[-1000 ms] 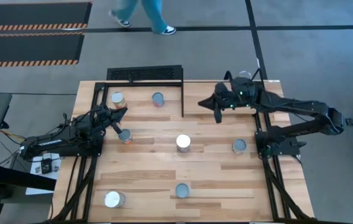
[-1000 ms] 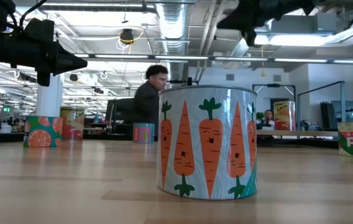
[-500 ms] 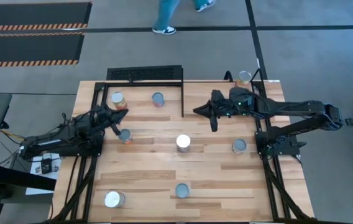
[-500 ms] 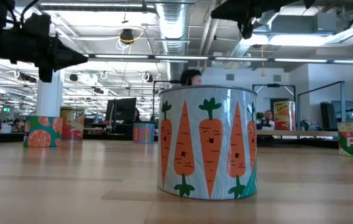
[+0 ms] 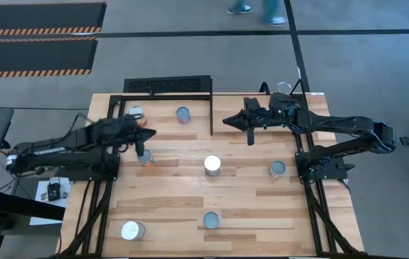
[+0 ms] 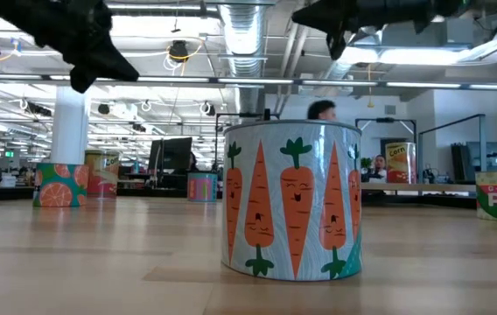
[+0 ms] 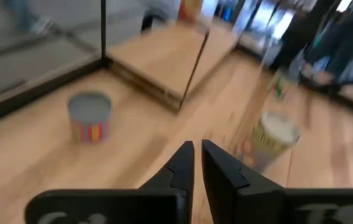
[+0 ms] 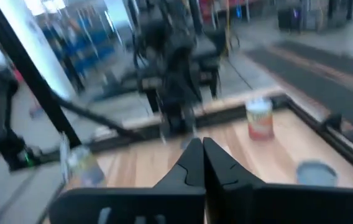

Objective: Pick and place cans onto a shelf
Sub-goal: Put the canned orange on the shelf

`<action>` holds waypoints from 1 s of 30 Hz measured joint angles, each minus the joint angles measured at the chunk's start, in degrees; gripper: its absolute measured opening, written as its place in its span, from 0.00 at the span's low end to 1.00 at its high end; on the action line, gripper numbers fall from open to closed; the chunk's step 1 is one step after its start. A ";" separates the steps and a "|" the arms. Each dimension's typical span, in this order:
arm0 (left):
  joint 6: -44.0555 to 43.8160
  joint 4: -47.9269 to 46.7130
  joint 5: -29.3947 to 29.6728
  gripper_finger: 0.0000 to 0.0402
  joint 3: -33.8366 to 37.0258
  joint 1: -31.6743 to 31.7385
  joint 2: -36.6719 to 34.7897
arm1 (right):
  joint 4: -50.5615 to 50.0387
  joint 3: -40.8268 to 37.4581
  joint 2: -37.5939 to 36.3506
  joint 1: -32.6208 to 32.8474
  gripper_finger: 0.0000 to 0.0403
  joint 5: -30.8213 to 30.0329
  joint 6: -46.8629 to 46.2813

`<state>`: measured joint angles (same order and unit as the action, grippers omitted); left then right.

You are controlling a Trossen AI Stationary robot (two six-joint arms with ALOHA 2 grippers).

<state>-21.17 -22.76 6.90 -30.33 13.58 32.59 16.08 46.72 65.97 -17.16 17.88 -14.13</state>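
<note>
Several cans stand upright on the wooden table: a carrot-label can near the front, a white-topped one mid-table, a grey-topped one at the far left, and one below my left gripper. The shelf is a raised plank at the far right and bears one can. My left gripper hangs above the table's left side, tilted down, its fingers a narrow slit apart and empty. My right gripper is shut, level and high, over the left part of the shelf.
A black perforated grate lies behind the far edge. Black frame bars stand up from the table and run along both sides. More cans sit at the front left and right. A person walks behind the table.
My left gripper has risen and reached out toward the table's middle, tipping up toward level. My right gripper has tipped up to level, its fingertips swinging toward the table's left, away from the can on the shelf. No can has moved.
</note>
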 joint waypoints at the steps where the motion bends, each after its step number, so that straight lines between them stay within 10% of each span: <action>1: -0.04 -2.43 -0.51 0.07 -2.08 0.00 2.40 | 3.88 -2.12 0.06 -0.31 0.01 0.08 -1.83; 13: -11.49 -29.40 -2.75 0.26 -13.40 -5.68 17.88 | 15.48 -10.84 -2.94 0.37 0.02 -3.27 -8.46; 30: -24.73 -32.12 6.95 0.37 -9.55 -21.52 28.02 | 12.19 -10.89 -2.99 0.04 0.02 -4.36 -5.41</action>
<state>-45.90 -54.88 13.85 -39.88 -7.94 60.61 28.27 35.83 62.98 -17.12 13.52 -19.54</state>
